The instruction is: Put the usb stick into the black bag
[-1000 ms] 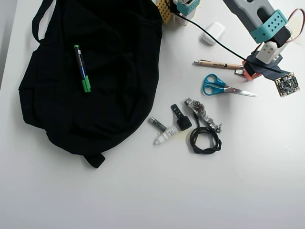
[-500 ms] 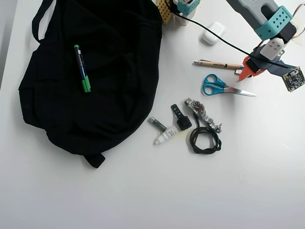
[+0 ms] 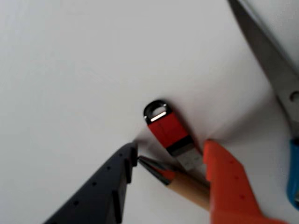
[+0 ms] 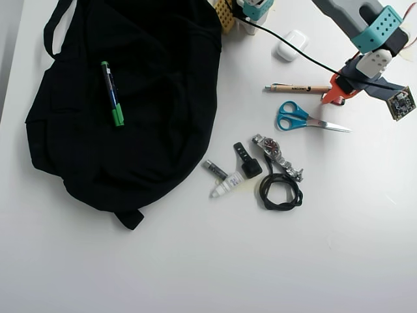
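On the white table (image 4: 195, 261): a scatter of small things, seen from overhead and from the wrist.
Black bag (image 4: 150, 98): largest thing by far, slumped flat at upper left of the overhead view, a green pen (image 4: 112, 93) lying on top.
Arm (image 4: 365, 26): reaching in from the top right corner of the overhead view, wrist tipped down toward the table.
Scissors (image 4: 306, 120): blue-handled, just below the claw in the overhead view; blades along the right edge of the wrist view.
Wooden pen (image 4: 296, 88): tip pointing in between the fingers, touching or nearly touching the stick.
Claw (image 3: 170, 158): spread apart, black finger left and orange finger right in the wrist view, gripping nothing.
Usb stick (image 3: 169, 133): red, lying on the table just ahead of the fingertips, metal plug end beside the orange finger; well apart from the bag.
Doing the step well: advance slightly so both fingers straddle the red body, keep the pen tip out, then close.
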Available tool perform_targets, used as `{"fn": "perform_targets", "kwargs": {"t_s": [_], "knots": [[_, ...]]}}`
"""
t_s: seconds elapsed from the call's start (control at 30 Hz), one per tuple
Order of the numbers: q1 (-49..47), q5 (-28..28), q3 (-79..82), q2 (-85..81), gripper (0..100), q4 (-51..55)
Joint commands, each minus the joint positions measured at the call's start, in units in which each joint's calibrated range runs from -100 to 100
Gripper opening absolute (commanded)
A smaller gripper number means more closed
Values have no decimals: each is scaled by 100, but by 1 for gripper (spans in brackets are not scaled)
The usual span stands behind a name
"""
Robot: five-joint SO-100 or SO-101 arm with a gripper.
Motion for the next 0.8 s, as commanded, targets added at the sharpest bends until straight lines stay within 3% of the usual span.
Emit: {"fn": "perform_targets", "kwargs": {"t_s": [0.0,0.27,0.47,0.77], "knots": [[92,26,-240,-39,19,-23],[115,21,-132,-23,18,-58],[115,-21,12,-14,1,-58],[272,26,-105,-89,2,-58]]}}
